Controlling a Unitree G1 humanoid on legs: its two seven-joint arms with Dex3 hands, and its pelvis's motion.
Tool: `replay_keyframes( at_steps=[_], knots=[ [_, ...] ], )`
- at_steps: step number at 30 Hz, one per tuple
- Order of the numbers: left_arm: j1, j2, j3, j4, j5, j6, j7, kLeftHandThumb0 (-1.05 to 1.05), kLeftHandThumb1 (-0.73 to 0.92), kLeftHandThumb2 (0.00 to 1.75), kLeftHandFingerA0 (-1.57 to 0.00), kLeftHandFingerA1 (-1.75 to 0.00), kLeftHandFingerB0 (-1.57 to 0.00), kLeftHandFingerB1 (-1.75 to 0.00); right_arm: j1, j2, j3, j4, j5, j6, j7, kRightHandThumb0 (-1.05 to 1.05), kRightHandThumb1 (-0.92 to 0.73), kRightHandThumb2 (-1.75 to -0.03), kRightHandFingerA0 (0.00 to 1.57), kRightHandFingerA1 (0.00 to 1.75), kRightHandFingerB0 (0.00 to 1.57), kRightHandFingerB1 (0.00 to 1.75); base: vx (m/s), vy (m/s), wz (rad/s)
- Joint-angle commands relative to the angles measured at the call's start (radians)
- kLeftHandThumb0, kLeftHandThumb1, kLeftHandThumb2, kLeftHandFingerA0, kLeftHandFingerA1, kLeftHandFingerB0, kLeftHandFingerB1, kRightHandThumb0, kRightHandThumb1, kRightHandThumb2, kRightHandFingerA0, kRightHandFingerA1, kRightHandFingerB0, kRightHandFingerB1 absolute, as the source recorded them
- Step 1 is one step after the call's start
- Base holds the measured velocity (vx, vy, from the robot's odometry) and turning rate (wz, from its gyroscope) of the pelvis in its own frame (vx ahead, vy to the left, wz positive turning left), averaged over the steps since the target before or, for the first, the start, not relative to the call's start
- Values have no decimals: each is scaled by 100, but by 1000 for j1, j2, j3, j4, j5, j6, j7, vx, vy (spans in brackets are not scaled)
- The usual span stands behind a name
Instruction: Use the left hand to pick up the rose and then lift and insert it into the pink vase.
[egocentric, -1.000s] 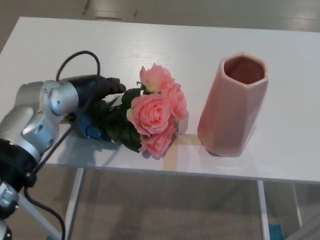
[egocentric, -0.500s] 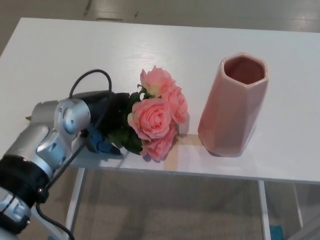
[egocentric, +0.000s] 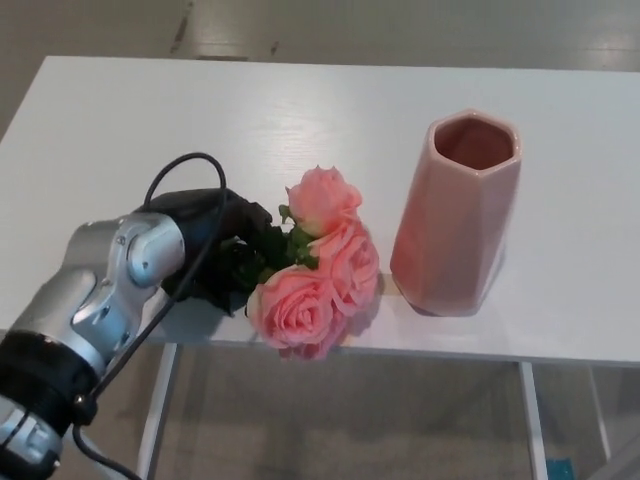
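head view: left hand (egocentric: 215, 245) now pinching the rose (egocentric: 315, 265) stems, blooms still on the table; pink vase (egocentric: 455, 210) waits at 3 o'clock.

A big white table (egocentric: 300, 110) fills most of the view. Its top is flat and smooth, with faint wood lines running across it. The near edge of the table runs across the lower part of the picture. Under that edge, two white metal legs (egocentric: 157, 405) go down, one on the left and one on the right. The floor (egocentric: 340, 420) below is gray-brown and looks a bit blurry. Behind the table, the floor is pale, with a few dark marks. Soft light falls on the table and makes gentle shadows.
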Motion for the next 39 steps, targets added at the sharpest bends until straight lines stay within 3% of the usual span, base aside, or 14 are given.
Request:
replay_keyframes(
  at_steps=[1, 10, 11, 12, 13, 16, 18, 19, 22, 23, 30, 35, 39],
  knots=[
    [101, -14, 10, 35, 9, -73, 79, -23, 79, 63, -79, -111, -65, -44, -2, -5, -6, 3, 6, -5, 11, -33, -65, -59, 59, 42, 54, 39, 0, 0, 0],
    [97, -28, 70, 85, 0, -168, 185, -23, 79, 63, -82, -117, -76, -49, -1, -7, -1, 0, 1, -2, 15, -33, -65, -59, 59, 41, 53, 39, 0, 0, 0],
    [96, -31, 95, 82, -10, -197, 233, -22, 78, 63, -70, -147, -87, -61, 0, -8, -2, 0, 2, -4, 17, -33, -65, -59, 59, 41, 53, 39, 0, 0, 0],
    [96, -33, 133, 75, -25, -239, 304, -22, 78, 63, -70, -147, -87, -61, 1, -9, -3, 1, 3, -7, 19, -33, -65, -59, 59, 41, 53, 39, 0, 0, 0],
    [98, -37, 153, 65, -25, -263, 350, -21, 76, 64, -69, -153, -87, -72, 2, -10, -2, 1, 2, -7, 18, -33, -65, -59, 59, 41, 53, 39, 0, 0, 0],
    [99, -43, 167, 72, -14, -279, 359, -21, 76, 64, -69, -153, -87, -72, 2, -10, -1, 2, 2, -7, 18, -33, -65, -59, 59, 41, 53, 39, 0, 0, 0],
    [57, -70, 237, 80, -54, -323, 444, -20, 75, 63, -66, -155, -87, -74, -1, -9, -4, 2, 5, -7, 21, -33, -65, -59, 59, 41, 54, 39, 0, 0, 0],
    [39, -82, 269, 69, -78, -317, 441, -21, 75, 63, -67, -153, -89, -66, -2, -10, -4, 3, 5, -8, 22, -33, -65, -59, 59, 41, 54, 39, 0, 0, 0],
    [9, -114, 338, 35, -138, -277, 386, -23, 76, 62, -73, -147, -88, -70, -3, -12, -4, 4, 5, -6, 23, -33, -65, -59, 59, 41, 54, 39, 0, 0, 0],
    [-3, -126, 360, 19, -156, -260, 373, -26, 74, 66, -78, -145, -89, -63, -4, -12, -3, 4, 3, -5, 22, -33, -65, -59, 59, 41, 53, 39, 0, 0, 0],
    [-71, -207, 475, -96, -263, -154, 293, -18, 78, 65, -86, -131, -80, -95, -2, -11, -7, 5, 7, -2, 23, -33, -65, -59, 59, 41, 54, 39, 0, 0, 0],
    [-140, -245, 520, -161, -331, -68, 241, -18, 80, 66, -88, -136, -75, -105, 1, -12, -6, 4, 4, -6, 25, -33, -65, -59, 59, 42, 54, 39, 0, 0, 0],
    [-211, -259, 540, -169, -356, -7, 228, -19, 81, 65, -92, -135, -77, -100, 2, -15, 0, 3, -1, -9, 31, -32, -65, -59, 59, 42, 54, 39, 0, 0, 0]
  ],
)
